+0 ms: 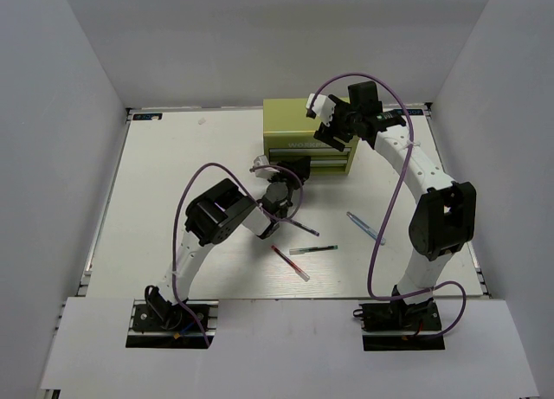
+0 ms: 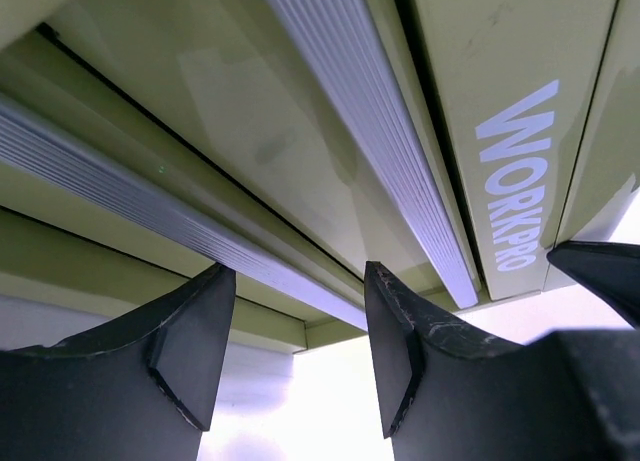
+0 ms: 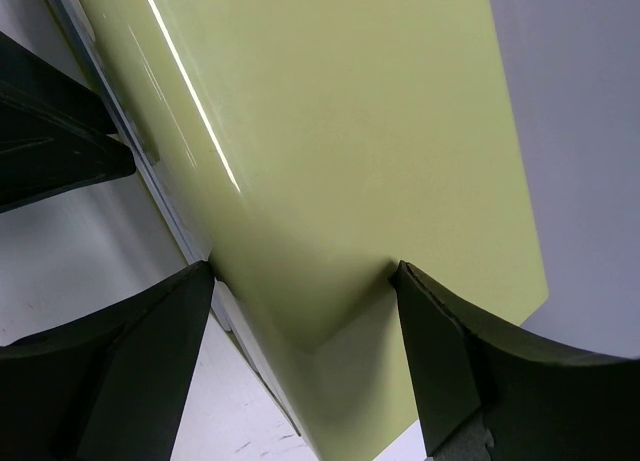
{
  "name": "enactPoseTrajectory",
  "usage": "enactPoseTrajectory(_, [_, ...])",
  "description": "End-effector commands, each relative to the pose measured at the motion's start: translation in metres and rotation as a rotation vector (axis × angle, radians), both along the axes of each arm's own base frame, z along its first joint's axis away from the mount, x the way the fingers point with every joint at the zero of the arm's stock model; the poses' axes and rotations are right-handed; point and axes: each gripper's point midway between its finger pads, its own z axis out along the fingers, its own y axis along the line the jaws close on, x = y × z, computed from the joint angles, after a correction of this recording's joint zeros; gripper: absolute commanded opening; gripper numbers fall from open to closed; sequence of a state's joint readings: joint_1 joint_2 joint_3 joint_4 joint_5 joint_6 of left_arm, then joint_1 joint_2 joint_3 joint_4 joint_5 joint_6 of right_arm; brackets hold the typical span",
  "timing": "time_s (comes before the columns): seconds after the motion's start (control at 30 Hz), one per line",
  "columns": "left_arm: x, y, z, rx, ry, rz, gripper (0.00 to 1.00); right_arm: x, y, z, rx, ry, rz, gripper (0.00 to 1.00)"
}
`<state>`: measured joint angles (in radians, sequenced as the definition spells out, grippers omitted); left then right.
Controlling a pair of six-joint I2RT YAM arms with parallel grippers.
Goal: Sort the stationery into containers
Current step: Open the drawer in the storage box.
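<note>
**Lining up on a drawer, pens not yet collected**

I judge I'm at the drawer-opening step: nothing has been sorted. All four pens lie on the table (image 1: 173, 200) in front of the cabinet (image 1: 290, 122). The dark pen (image 1: 300, 221) is nearest its front. The green pen (image 1: 313, 249) and red pen (image 1: 290, 264) are farther out from it, and the light blue pen (image 1: 365, 228) lies off toward its right front.

My left gripper (image 2: 295, 281) sits right at the cabinet's front face. Its fingers are apart with nothing between them, and the lower drawer's ribbed pull (image 2: 120, 196) runs past just behind the gap. I can't see any contact with it yet.

My right gripper (image 3: 300, 271) is over the cabinet's top right corner, spread wide and straddling that corner with the tips right at its edges. I cannot tell whether it is actually squeezing the cabinet or only resting there.

The next move calls for seating the left fingers on that pull and drawing straight out from the cabinet while the right arm keeps it from sliding. If the fingers sit crooked on the pull, I'd expect them to slip off.
</note>
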<state>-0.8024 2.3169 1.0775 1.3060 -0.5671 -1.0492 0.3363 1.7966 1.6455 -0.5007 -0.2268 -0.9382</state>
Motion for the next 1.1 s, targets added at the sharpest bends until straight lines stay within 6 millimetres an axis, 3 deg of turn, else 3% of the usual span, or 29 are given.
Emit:
enactPoseTrajectory(0.0, [-0.035, 0.030, 0.168, -0.400, -0.434, -0.043, 0.64, -0.025, -0.028, -0.058, -0.090, 0.203, -0.073, 0.78])
enactPoseTrajectory(0.37, [-0.062, 0.034, 0.191, -0.415, -0.448, -0.095, 0.64, -0.030, -0.029, -0.063, -0.088, 0.228, -0.070, 0.78])
enactPoseTrajectory(0.67, [-0.051, 0.037, 0.185, -0.477, -0.420, -0.054, 0.63, -0.032, -0.028, -0.064, -0.086, 0.226, -0.063, 0.78])
enactPoseTrajectory(0.93, [-0.037, 0.044, 0.158, -0.487, -0.361, 0.024, 0.60, -0.033, -0.029, -0.064, -0.085, 0.221, -0.062, 0.78])
enactPoseTrajectory(1.07, [-0.032, 0.043, 0.158, -0.512, -0.362, 0.041, 0.59, -0.033, -0.031, -0.065, -0.088, 0.222, -0.064, 0.78])
